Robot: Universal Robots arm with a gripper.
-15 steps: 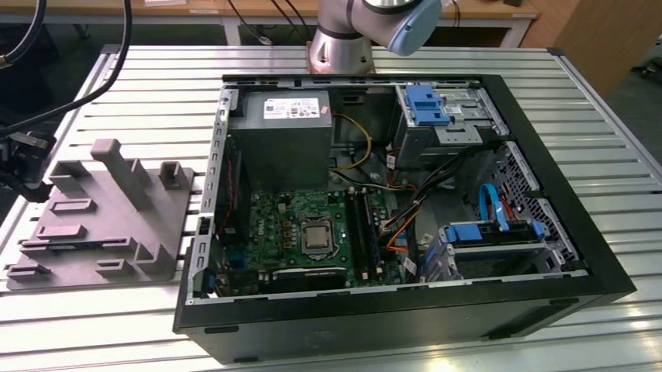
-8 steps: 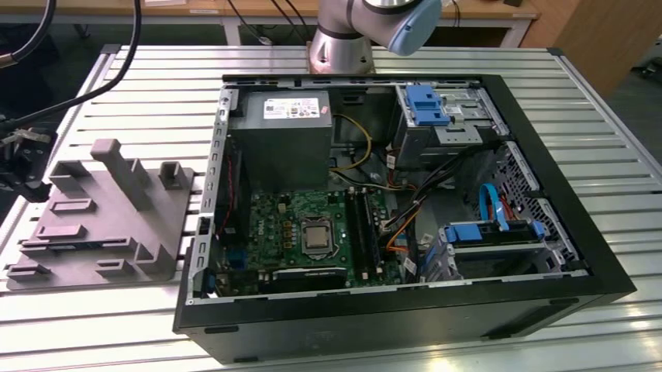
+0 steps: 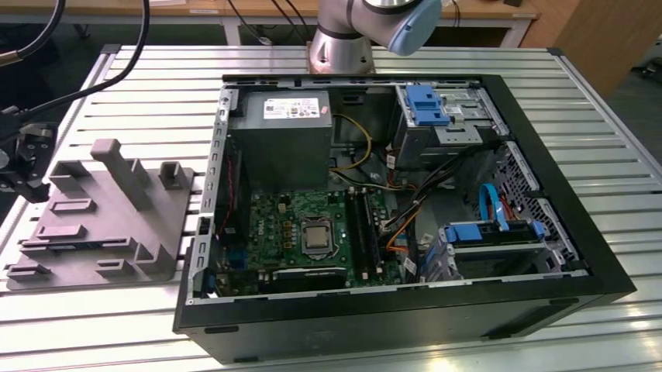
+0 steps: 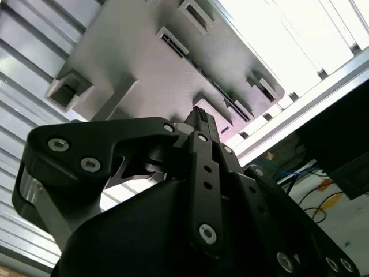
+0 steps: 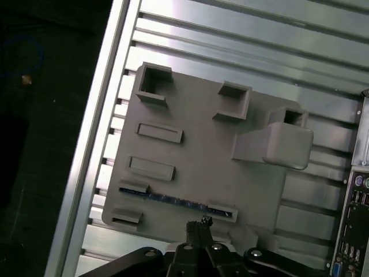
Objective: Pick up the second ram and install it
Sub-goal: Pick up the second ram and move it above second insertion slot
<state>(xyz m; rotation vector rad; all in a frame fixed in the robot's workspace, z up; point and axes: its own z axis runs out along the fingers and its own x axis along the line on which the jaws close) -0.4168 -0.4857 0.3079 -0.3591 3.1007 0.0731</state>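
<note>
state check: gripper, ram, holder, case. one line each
gripper: shut, nothing between its fingers, tips near the ram's slot
second ram: standing on edge in the holder's slot, not gripped
holder block: flat on the table, beside the case
PC case: lying on its side, side panel off, inside exposed

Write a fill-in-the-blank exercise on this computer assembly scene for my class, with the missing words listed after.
1. The grey holder block lies at the exterior view's ___ of the computer case.
2. The second ram stands on edge in a ___ of that block.
3. The end effector, close to the ram, holds ___.
Missing words: left; slot; nothing.
</note>
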